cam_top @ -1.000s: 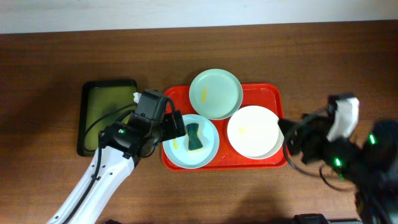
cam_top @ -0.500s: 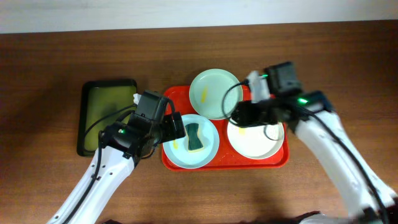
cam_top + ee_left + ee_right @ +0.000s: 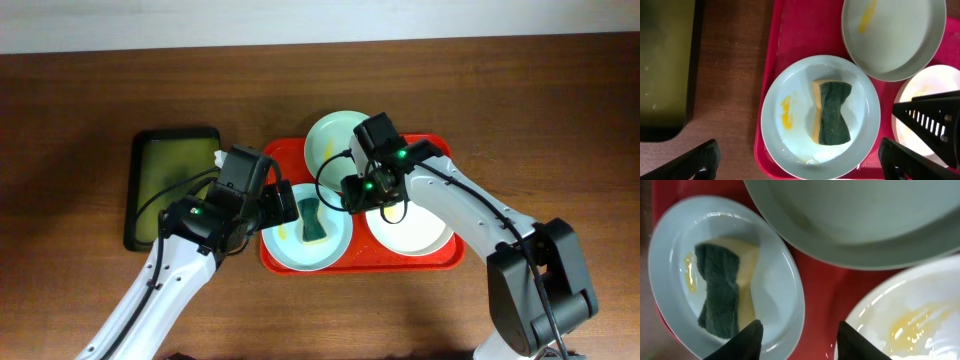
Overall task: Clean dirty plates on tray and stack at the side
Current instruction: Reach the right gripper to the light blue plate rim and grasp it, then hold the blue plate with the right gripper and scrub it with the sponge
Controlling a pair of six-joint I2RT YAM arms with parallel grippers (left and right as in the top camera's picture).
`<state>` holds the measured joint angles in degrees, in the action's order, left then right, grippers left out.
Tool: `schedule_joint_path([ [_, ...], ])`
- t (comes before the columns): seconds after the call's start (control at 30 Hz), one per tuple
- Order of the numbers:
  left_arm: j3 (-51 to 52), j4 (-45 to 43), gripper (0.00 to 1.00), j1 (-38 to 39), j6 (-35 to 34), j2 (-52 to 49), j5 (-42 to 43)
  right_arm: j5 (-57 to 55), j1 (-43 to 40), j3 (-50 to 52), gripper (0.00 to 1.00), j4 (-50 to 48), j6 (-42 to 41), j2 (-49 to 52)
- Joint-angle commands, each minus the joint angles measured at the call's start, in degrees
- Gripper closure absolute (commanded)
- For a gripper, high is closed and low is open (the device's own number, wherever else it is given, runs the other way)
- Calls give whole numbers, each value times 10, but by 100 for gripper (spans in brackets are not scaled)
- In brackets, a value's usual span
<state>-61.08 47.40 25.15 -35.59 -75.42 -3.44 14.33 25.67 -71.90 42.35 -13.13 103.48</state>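
The red tray (image 3: 432, 150) holds three plates. The pale green plate (image 3: 345, 150) is at the back, with a yellow smear. The pale blue plate (image 3: 306, 228) is at the front left, with a yellow smear and a green-and-yellow sponge (image 3: 313, 222) lying on it. The white plate (image 3: 405, 215), also smeared, is at the right. My left gripper (image 3: 283, 205) is open and empty above the blue plate's left edge. My right gripper (image 3: 352, 192) is open and empty, low over the tray between the blue plate (image 3: 725, 270) and the white plate (image 3: 905, 315).
A dark olive-green tray (image 3: 175, 185) lies left of the red tray and shows in the left wrist view (image 3: 665, 65). Brown wooden table (image 3: 560, 120) surrounds both trays. The right gripper's fingers show in the left wrist view (image 3: 930, 115).
My right arm swung in from the table's right side to over the tray, between the three plates. The left arm, plates and sponge have not moved.
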Motion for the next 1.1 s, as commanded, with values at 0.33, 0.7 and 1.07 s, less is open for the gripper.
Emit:
schedule_joint_path([
  [0.33, -6, 12, 3, -3, 9, 5, -4, -11, 28, 77, 58, -97, 2, 19],
  [0.7, -6, 13, 10, -3, 23, 3, 7, -11, 28, 127, 67, -152, 2, 19],
  [1.07, -5, -10, 10, -2, 34, -78, 75, -9, 28, 128, 89, -152, 2, 19],
])
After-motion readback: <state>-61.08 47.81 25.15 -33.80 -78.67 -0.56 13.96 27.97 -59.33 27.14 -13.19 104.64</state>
